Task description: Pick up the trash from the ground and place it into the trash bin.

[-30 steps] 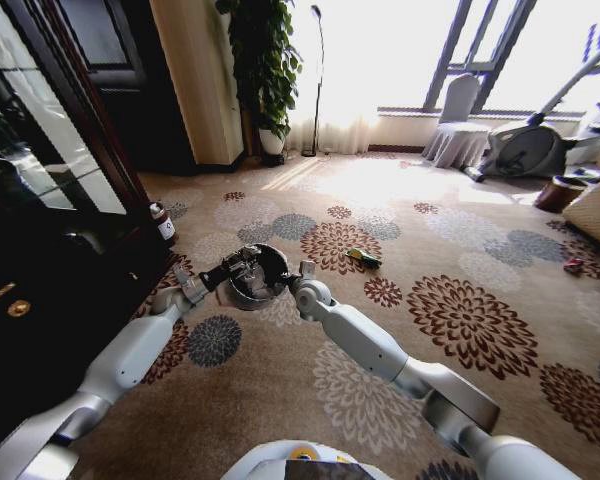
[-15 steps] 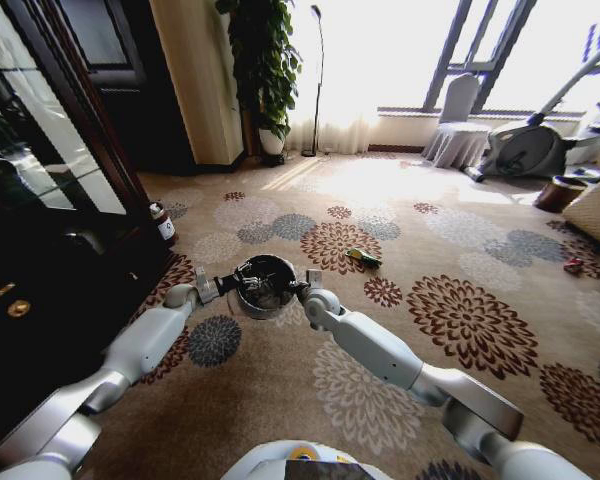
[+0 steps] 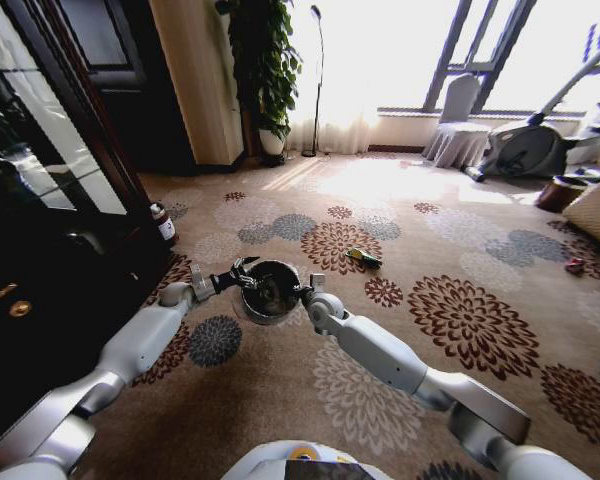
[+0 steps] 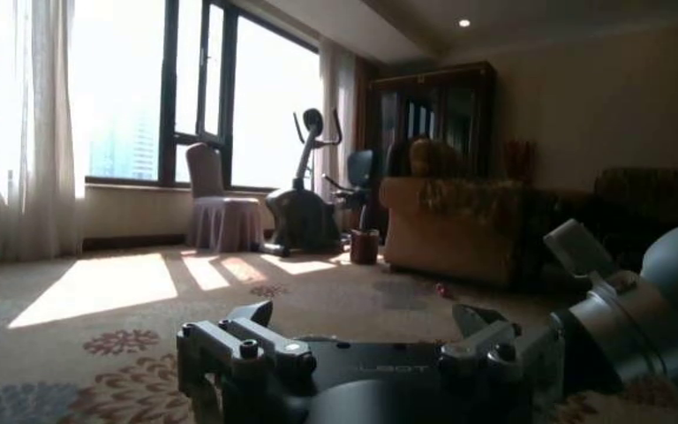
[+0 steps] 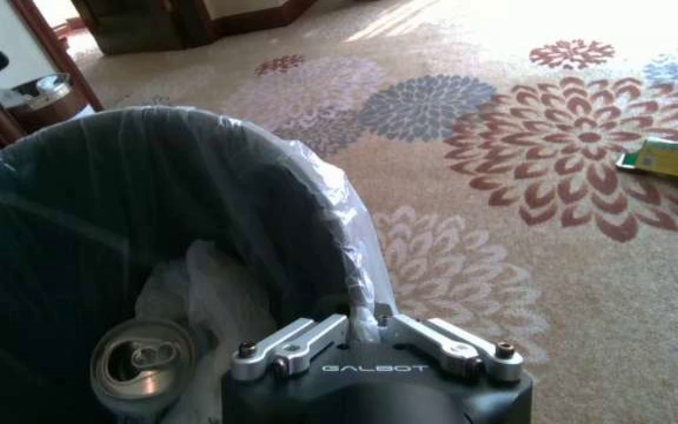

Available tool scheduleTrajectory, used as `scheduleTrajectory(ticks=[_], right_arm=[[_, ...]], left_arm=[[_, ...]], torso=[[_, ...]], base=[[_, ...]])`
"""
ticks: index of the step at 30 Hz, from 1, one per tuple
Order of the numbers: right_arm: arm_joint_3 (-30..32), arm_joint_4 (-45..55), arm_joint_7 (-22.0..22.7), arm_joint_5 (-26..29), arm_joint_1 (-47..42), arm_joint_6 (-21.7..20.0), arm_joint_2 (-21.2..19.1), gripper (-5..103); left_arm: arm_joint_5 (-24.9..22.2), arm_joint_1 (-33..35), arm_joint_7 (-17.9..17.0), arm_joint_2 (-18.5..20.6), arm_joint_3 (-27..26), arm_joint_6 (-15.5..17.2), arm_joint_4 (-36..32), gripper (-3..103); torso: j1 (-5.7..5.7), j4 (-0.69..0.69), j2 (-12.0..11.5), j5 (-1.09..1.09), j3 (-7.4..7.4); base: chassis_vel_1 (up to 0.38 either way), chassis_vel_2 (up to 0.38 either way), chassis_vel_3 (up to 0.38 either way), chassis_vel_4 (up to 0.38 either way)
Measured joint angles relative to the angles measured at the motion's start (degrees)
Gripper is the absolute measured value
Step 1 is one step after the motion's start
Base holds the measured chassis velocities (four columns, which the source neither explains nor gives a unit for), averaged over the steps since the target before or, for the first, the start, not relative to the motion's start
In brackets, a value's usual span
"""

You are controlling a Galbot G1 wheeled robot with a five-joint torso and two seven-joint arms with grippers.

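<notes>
The trash bin (image 3: 271,297) is a small dark round bin with a thin plastic liner, standing on the carpet between my two arms. My right gripper (image 3: 301,292) is shut on its right rim and liner (image 5: 363,291). Inside the trash bin (image 5: 139,203) lie a crushed can (image 5: 139,367) and a white paper wad (image 5: 204,283). My left gripper (image 3: 238,276) hangs at the bin's left rim; its fingers (image 4: 251,315) stand wide apart with nothing between them. A green wrapper (image 3: 363,257) lies on the carpet beyond the bin, also seen from the right wrist (image 5: 669,159). A red scrap (image 3: 573,266) lies far right.
A dark wooden cabinet (image 3: 50,220) runs along the left, with a small can (image 3: 162,224) at its foot. A potted plant (image 3: 265,70), covered chair (image 3: 458,125), exercise bike (image 3: 540,145) and shiny brown pot (image 3: 558,192) stand at the back. Open carpet stretches to the right.
The bin has shifted a little nearer and to the right with my right gripper on its rim. My left gripper has come down and opened wide at the bin's left rim.
</notes>
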Motion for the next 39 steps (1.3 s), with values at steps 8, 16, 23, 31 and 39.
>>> scheduleTrajectory(ticks=[8, 16, 23, 31, 39], right_arm=[[0.41, 1.16, -0.80, -1.49, -1.97, 0.22, -1.52, 0], [0.88, 1.44, -2.42, -4.25, -3.23, 0.49, -2.74, 0], [3.25, 1.41, -6.54, -12.11, -5.74, 2.49, -4.30, 0], [9.99, 4.99, -10.31, -21.25, -11.20, 5.64, -6.83, 0], [20.60, 9.59, -12.87, -25.67, -19.89, 7.41, -9.40, 0]], left_arm=[[-4.03, -0.35, -1.68, -0.22, -0.02, -0.54, -0.62, 100], [-7.06, -1.18, -3.04, -0.27, -2.94, -0.16, -1.41, 100], [-9.80, -0.61, -5.59, 0.54, -4.63, -0.17, -2.53, 100], [-7.83, 1.57, -12.81, 0.92, -6.72, -3.18, -5.64, 100], [-3.87, 4.39, -22.84, 1.43, -8.01, -4.11, -10.36, 98]], torso=[[0.00, 0.00, 0.00, -0.03, 0.00], [0.00, -0.01, 0.00, -0.01, 0.00], [0.00, 0.00, 0.00, -0.02, 0.00], [0.00, 0.00, 0.00, -0.02, 0.00], [0.00, -0.01, 0.00, -0.01, 0.00]], base=[[0.000, 0.000, 0.000, 0.000], [0.000, 0.000, 0.000, 0.000], [0.000, 0.000, 0.000, 0.000], [0.000, 0.000, 0.000, 0.000], [0.000, 0.000, 0.000, 0.000]])
